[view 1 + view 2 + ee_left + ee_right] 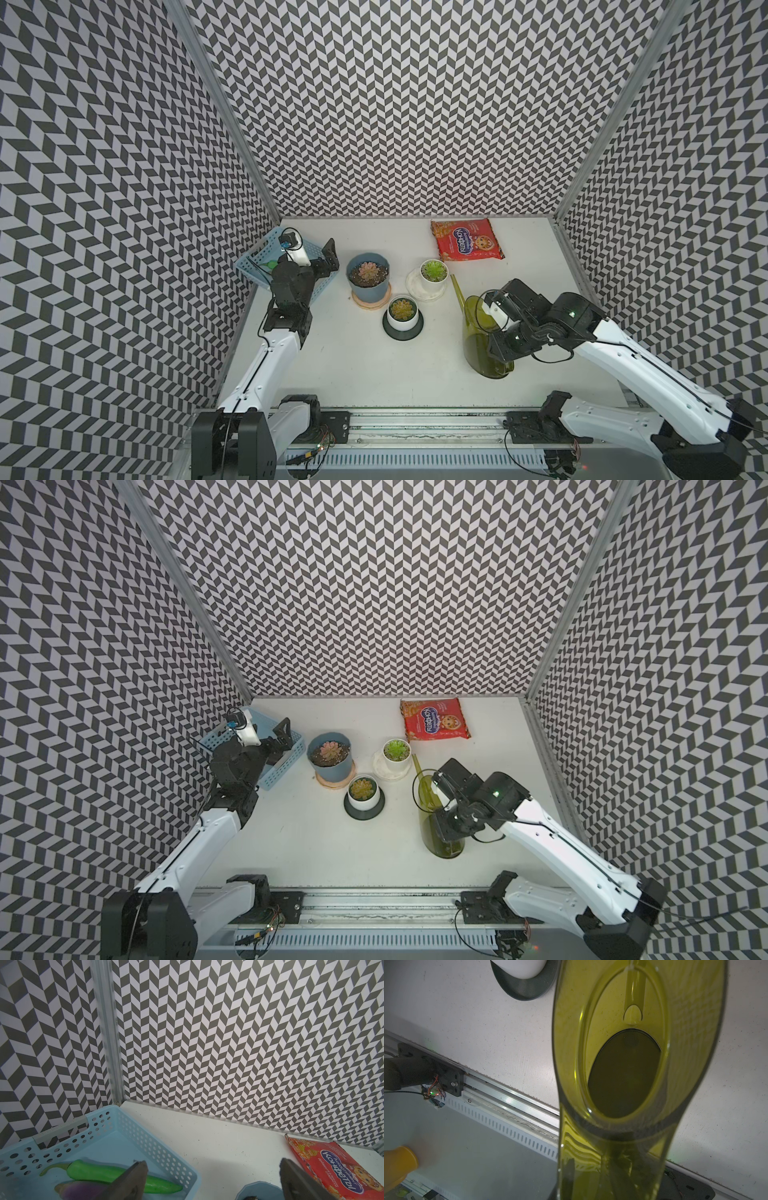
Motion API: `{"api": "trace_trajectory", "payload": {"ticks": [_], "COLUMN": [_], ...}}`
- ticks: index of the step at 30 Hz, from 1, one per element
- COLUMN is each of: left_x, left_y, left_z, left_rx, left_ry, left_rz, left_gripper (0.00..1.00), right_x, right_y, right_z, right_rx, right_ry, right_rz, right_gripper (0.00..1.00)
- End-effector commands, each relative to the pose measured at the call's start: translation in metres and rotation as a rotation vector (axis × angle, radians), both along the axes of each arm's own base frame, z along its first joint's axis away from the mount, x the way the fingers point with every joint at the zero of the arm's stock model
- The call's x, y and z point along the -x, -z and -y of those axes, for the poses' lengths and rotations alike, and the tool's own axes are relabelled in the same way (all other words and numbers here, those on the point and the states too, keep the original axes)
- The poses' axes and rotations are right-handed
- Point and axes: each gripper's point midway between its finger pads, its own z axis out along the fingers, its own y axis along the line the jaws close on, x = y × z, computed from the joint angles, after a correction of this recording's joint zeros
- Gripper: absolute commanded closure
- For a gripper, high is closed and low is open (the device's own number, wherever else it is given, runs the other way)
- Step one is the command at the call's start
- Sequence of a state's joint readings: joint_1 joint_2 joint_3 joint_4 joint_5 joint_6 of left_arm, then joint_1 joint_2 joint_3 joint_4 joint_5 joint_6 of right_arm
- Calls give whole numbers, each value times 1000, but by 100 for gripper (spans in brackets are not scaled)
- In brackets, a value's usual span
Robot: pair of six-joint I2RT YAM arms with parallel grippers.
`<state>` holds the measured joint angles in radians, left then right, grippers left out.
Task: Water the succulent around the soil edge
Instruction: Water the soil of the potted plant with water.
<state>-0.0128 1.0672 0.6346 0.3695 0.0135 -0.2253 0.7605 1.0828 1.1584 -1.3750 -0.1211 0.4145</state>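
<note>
Well, my right gripper [498, 351] is pinching the green watering can [477, 332] at the lower right (water sits inside). My left gripper [329, 259] is spread wide by the blue basket [257, 259], at the left. Three succulents [402, 309] sit in the middle.

The basket [259, 253] lies left of three potted succulents [368, 274], the watering can [476, 332] right, the snack packet [467, 240] behind.
</note>
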Motion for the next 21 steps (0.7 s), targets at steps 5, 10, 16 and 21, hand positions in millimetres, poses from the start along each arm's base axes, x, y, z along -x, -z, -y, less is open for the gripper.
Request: {"api": "trace_trajectory", "payload": {"ticks": [5, 10, 16, 21], "left_x": [-3, -3, -2, -2], "left_y": [-9, -8, -8, -8], "left_z": [2, 2, 2, 2], "left_rx": [-12, -14, -14, -14], "left_ry": [10, 10, 10, 11], "left_rz": [21, 20, 21, 23], "left_gripper": [0, 0, 0, 0], "right_x": [-16, -20, -25, -24], "right_y": [-9, -13, -23, -21], "right_z": [-10, -13, -15, -14], "right_rx": [-27, -25, -42, -39], "right_ry": [-26, -28, -18, -16], "right_rz": [60, 72, 95, 90], "right_gripper": [100, 100, 100, 100]}}
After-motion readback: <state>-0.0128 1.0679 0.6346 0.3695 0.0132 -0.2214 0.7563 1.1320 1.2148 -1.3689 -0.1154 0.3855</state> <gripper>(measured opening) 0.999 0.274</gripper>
